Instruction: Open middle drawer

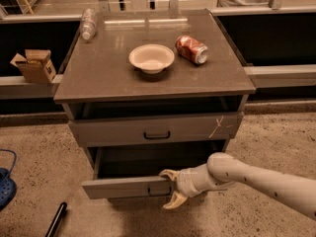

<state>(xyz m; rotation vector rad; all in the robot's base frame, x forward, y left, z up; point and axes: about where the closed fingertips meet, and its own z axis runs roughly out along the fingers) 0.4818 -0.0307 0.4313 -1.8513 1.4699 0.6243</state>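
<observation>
The grey cabinet (98, 78) has three drawers. The middle drawer (123, 187) is pulled well out, and its dark inside (153, 159) shows. My gripper (170, 187) is at the drawer's small dark handle (158, 190). One fingertip (167, 173) lies over the top edge of the front and the other is below it. My pale arm (256, 179) comes in from the right. The top drawer (148, 130), with a pale scratch on its right end, is slightly out. The bottom drawer is hidden under the middle one.
On the cabinet top are a white bowl (151, 58), a red can (192, 49) on its side and a plastic bottle (88, 23). A cardboard box (33, 65) sits on the ledge at left. A black stick (55, 220) and a blue object (6, 187) lie on the floor.
</observation>
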